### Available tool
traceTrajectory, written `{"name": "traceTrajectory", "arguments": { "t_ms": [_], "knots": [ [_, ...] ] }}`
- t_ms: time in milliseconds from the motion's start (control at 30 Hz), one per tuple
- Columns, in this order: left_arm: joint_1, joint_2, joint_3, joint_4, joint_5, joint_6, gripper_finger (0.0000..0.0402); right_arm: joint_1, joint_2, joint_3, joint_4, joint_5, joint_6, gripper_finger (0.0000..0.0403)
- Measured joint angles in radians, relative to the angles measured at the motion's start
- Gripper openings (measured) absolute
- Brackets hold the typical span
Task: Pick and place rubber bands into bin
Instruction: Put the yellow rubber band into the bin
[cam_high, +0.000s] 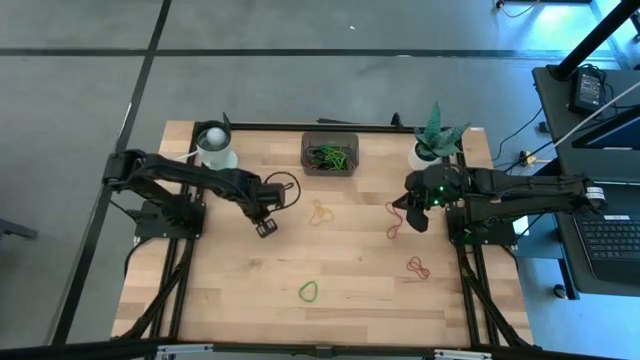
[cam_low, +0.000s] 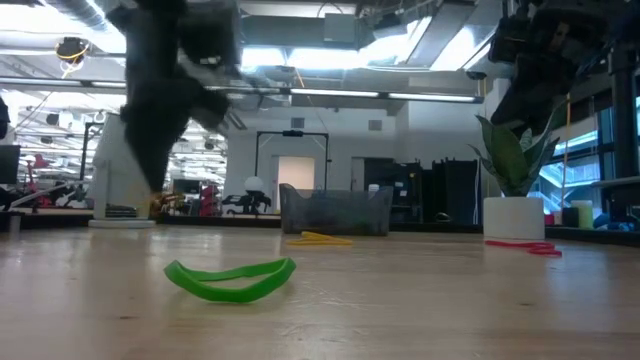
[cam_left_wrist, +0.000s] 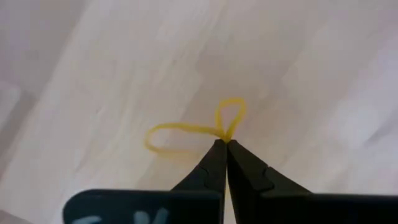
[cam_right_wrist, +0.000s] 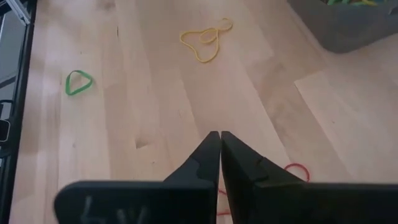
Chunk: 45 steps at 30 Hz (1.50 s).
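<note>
Nearest the front edge of the table (cam_high: 240, 300): one green rubber band (cam_high: 309, 291), lying flat and alone; in the low view it fills the foreground as a flattened green loop. A bit further back and toward the right side, a red band (cam_high: 418, 266) twisted into a figure-eight shape.

Mid-table: left hand (cam_high: 267, 228) sits low over the wood w/ fingers pressed together; the left wrist view shows the tips (cam_left_wrist: 222, 146) meeting right at the crossing of a yellow band (cam_left_wrist: 186, 129), which is folded into two loops. Can't tell if the band is actually pinched, or touched at all. Just beside it toward centre, the yellow band lies on the wood.

Right hand (cam_high: 418, 220) is at about the same depth on the right side, fingers closed w/ nothing between them; in its wrist view the tips (cam_right_wrist: 219, 140) hang above bare wood, a red band (cam_right_wrist: 297, 171) just beside them. Another red band (cam_high: 393, 222) lies near that hand in the high view.

Far edge: bin (cam_high: 330, 153) at centre, already holding a tangle of mostly green bands. White cup (cam_high: 215, 146) to the bin's left, white plant pot (cam_high: 428, 152) w/ green plant to its right, both well apart from the bin.
</note>
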Motion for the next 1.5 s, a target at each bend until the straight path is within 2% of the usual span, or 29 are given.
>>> {"name": "traceTrajectory", "arguments": {
  "t_ms": [267,400,700,833,1033,1300,1500],
  "knots": [
    [0.002,-0.014,0.248,-0.236,-0.065,0.046,0.0003,0.000,0.000,0.000,0.040,0.000,-0.048,0.0020],
    [0.018,-0.015,0.376,-0.294,-0.117,0.101,0.0003,0.000,0.000,0.000,0.061,0.001,-0.069,0.0020],
    [0.160,-0.003,0.595,-0.289,-0.137,0.213,0.0003,0.000,0.001,0.000,0.066,0.001,-0.037,0.0020],
    [0.239,0.037,0.667,-0.287,-0.137,0.346,0.0003,0.000,0.001,0.000,0.063,0.001,-0.037,0.0020],
    [0.360,0.166,0.798,-0.285,-0.083,0.541,0.0003,0.000,0.001,0.000,0.062,0.014,-0.015,0.0020],
    [0.476,0.451,1.047,-0.281,0.001,0.780,0.0003,0.000,0.001,0.000,0.061,0.169,0.041,0.0020],
    [0.505,0.664,1.230,-0.273,0.018,0.858,0.0003,0.000,0.000,0.000,0.059,0.252,0.069,0.0020]
  ]
}}
